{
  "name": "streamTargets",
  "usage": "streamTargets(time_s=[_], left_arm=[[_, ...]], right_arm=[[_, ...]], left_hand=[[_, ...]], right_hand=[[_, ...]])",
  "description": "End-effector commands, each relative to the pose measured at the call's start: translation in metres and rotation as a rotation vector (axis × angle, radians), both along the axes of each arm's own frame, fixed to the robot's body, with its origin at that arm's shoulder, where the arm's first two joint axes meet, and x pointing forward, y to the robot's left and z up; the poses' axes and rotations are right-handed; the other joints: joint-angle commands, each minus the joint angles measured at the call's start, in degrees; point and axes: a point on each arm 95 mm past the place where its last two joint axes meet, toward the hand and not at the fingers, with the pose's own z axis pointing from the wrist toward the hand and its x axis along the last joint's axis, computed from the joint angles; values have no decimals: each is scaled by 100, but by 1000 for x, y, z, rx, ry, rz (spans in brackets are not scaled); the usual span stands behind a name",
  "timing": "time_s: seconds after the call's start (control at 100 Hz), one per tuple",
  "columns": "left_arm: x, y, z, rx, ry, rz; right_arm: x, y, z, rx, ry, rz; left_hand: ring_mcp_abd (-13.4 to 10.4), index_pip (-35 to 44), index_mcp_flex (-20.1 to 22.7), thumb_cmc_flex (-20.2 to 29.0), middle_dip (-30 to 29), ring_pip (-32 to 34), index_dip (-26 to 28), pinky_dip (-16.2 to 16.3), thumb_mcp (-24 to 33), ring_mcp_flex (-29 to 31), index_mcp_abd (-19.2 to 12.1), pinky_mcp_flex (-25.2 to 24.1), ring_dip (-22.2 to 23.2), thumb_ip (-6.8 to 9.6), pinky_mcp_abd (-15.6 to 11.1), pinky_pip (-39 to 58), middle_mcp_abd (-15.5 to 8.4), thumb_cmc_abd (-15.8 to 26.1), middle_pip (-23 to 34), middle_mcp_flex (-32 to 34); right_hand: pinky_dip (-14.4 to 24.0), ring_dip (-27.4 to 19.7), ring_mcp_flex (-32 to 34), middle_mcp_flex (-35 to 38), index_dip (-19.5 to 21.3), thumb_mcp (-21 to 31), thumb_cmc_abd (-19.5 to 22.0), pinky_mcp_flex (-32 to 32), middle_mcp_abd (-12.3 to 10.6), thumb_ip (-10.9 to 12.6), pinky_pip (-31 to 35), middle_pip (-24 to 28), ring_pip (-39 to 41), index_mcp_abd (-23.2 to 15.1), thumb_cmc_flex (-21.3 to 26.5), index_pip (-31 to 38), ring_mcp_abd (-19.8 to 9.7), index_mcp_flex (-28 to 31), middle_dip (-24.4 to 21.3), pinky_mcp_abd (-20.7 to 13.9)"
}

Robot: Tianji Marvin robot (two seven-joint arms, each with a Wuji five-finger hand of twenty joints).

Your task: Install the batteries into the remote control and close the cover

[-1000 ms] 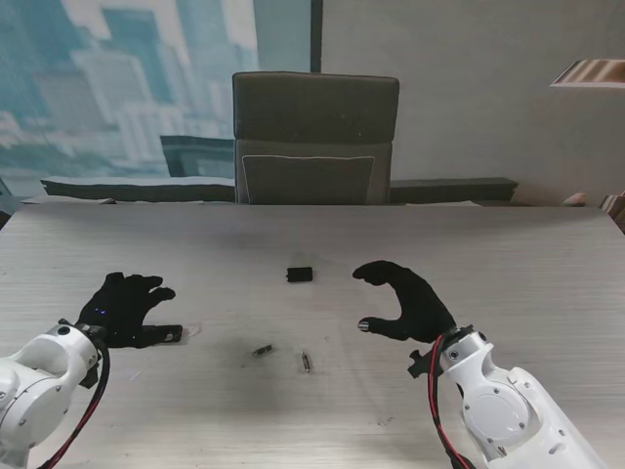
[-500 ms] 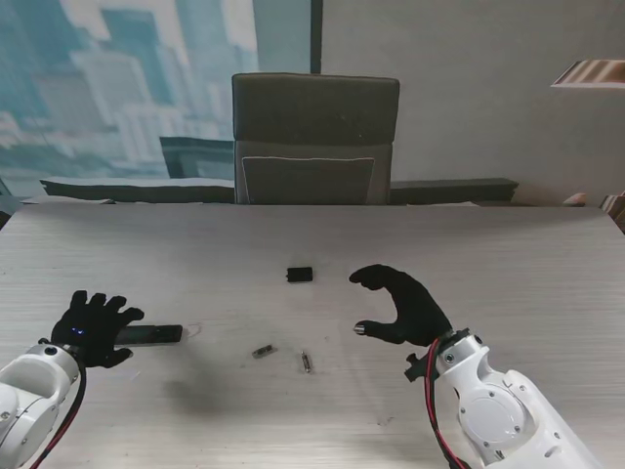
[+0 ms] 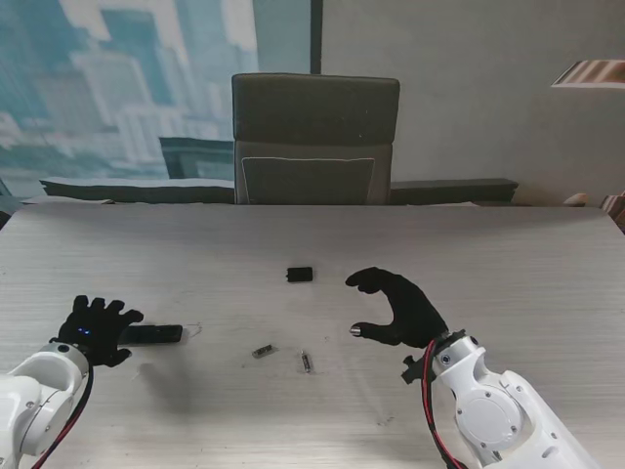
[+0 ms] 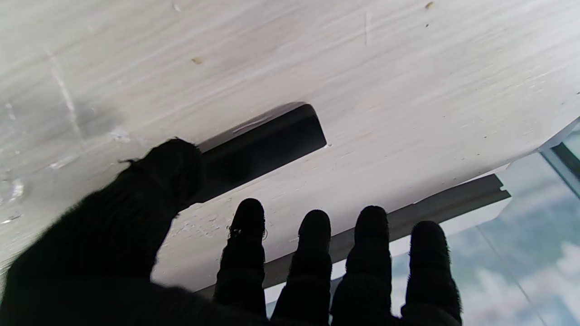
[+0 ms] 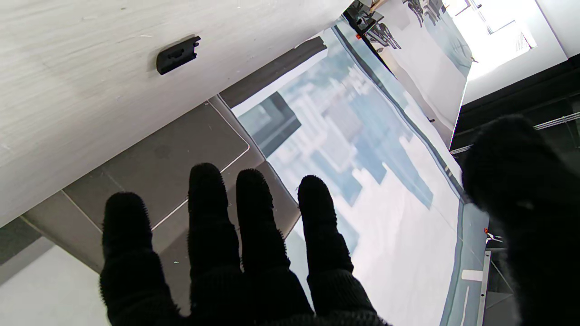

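- Remote control (image 3: 154,334): dark slim bar, lay flat at near left of the table (image 3: 508,283), its left end just beside the left hand; open compartment not discernible.
- Left hand (image 3: 95,329): fingers spread wide, holding nothing; in the left wrist view the thumb (image 4: 167,176) overlapped the remote control's end (image 4: 267,140), contact not certain.
- Right hand (image 3: 398,307): raised over mid-table, fingers curved and apart from the thumb, holding nothing.
- Batteries: two small cylinders, one (image 3: 262,351) and the other (image 3: 306,362), near centre, between the hands, apart from each other.
- Battery cover (image 3: 300,275): small black piece, farther from me than the batteries, well apart from the remote control.
- Step in hand, judged: securing the remote control. Advice: settle thumb and fingers on its long edges, keep it flat and compartment side up, leave the bay clear for the right hand to bring a battery.
- Hard to make out: battery polarity marks, which face of the remote control was up, the cover's latch side; the chair (image 3: 314,137) was cut by the table's far edge.
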Motion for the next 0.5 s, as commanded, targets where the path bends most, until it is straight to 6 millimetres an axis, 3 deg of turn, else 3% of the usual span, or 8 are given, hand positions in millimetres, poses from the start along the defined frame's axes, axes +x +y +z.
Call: streamTargets(time_s=[0.0, 0.23, 0.49], left_arm=[[4, 0, -3, 1, 4, 13], [12, -1, -11, 24, 44, 21], [8, 3, -28, 29, 65, 37]], right_arm=[[-1, 2, -2, -1, 14, 12], [-1, 1, -2, 7, 16, 13], [0, -1, -1, 17, 8, 3]], left_hand=[[-111, -109, -221, -61, 87, 73, -110, -125, 134, -149, 43, -125, 52, 31, -10, 104, -67, -42, 116, -136], [-122, -275, -218, -84, 86, 89, -270, -148, 147, -150, 29, -145, 55, 9, -21, 128, -65, -31, 116, -138], [-126, 71, 330, -83, 119, 157, -153, -168, 280, -60, -294, -119, 73, -6, -10, 169, -113, 22, 195, 89]], right_hand=[[77, 98, 28, 25, -32, -98, 125, 21, 89, 144, -87, 32, 14, -88, 21, -87, 75, 25, 1, 107], [77, 100, 56, 66, -37, -184, 234, 33, 94, 165, -83, 18, 24, -94, 27, -101, 88, 43, -5, 121], [76, 107, 78, 104, -40, -233, 308, 54, 101, 188, -75, 17, 43, -88, 45, -108, 109, 76, -5, 135]])
